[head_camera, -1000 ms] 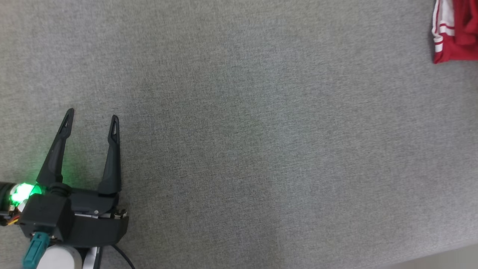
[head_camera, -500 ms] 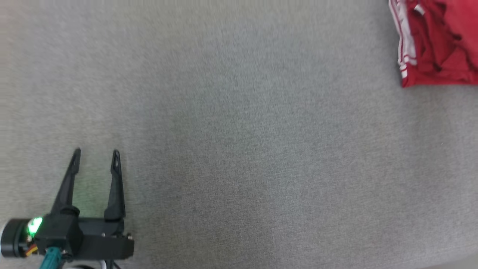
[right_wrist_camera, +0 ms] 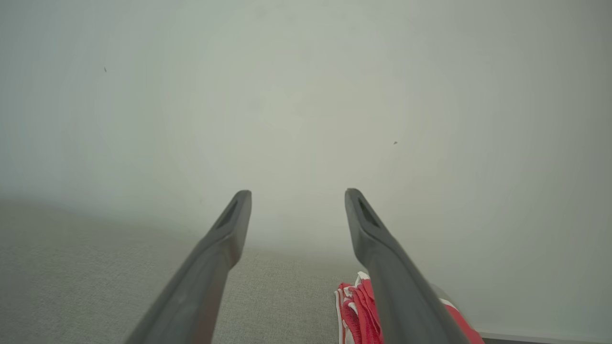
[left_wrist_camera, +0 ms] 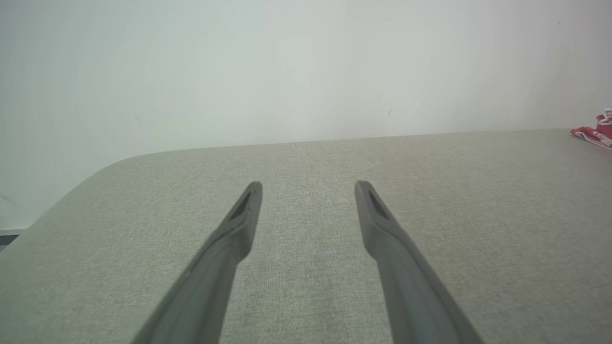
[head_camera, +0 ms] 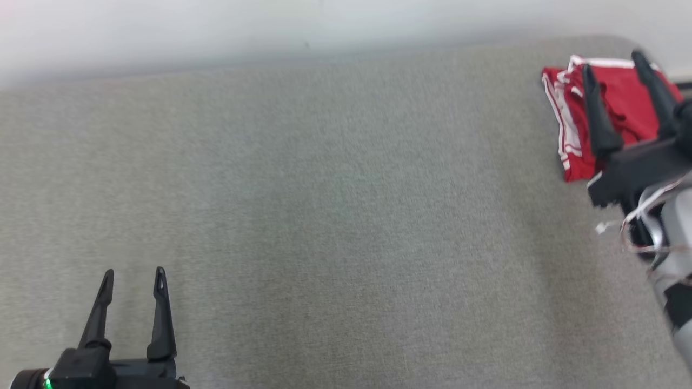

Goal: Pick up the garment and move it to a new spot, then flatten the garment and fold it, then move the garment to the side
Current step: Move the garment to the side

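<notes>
Two dark-fingered claws gape, holding nothing: the left claw (head_camera: 133, 274) low at near left, the right claw (head_camera: 612, 61) over the crumpled red, white-striped fabric garment (head_camera: 621, 108) at the far right corner of the grey cloth-covered counter (head_camera: 335, 205). Open cloth stretches between them. The garment's long axis runs toward the far wall (head_camera: 324, 21), striped edge facing left.

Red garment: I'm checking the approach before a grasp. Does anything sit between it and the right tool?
Nothing visible does. In the head view the open right tool has its fingers overlapping the red garment, which lies at the far right of the grey surface. No other item lies between them.
</notes>
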Tool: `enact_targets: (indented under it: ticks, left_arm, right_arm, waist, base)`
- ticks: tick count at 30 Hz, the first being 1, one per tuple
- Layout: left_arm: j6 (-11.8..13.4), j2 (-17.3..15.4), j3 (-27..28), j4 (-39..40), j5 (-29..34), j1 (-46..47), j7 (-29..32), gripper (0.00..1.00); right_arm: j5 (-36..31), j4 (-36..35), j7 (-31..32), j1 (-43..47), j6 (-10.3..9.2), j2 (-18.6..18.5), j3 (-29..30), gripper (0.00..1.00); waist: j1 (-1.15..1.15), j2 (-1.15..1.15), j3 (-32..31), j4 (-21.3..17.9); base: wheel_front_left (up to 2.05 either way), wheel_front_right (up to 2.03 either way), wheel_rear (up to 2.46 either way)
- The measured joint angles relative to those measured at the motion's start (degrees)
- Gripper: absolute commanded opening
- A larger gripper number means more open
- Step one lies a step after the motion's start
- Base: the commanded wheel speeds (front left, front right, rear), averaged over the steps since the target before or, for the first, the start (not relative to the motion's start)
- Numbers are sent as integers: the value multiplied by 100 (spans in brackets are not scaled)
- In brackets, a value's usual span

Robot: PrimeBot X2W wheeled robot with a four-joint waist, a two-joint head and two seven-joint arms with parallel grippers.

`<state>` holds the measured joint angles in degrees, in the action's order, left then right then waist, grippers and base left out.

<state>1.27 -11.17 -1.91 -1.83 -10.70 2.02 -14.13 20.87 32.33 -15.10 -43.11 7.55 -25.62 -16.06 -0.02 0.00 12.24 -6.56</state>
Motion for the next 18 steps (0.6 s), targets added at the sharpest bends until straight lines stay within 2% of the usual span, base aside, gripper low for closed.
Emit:
enact_targets:
  ticks: [7,18]
  left_arm:
    - [24,35,-9,-107,-35,-118,-34,100]
    - [18,43,-51,-289,-58,-164,-66,100]
  right_arm:
    - [-183,-666,-2,1081,0,379,445,100]
    - [-325,-1595,54,2610,0,949,937,100]
  waist:
    - [1,-1,-419,252]
    - [1,0,-734,562]
  base:
    - [0,0,0]
    - [0,0,0]
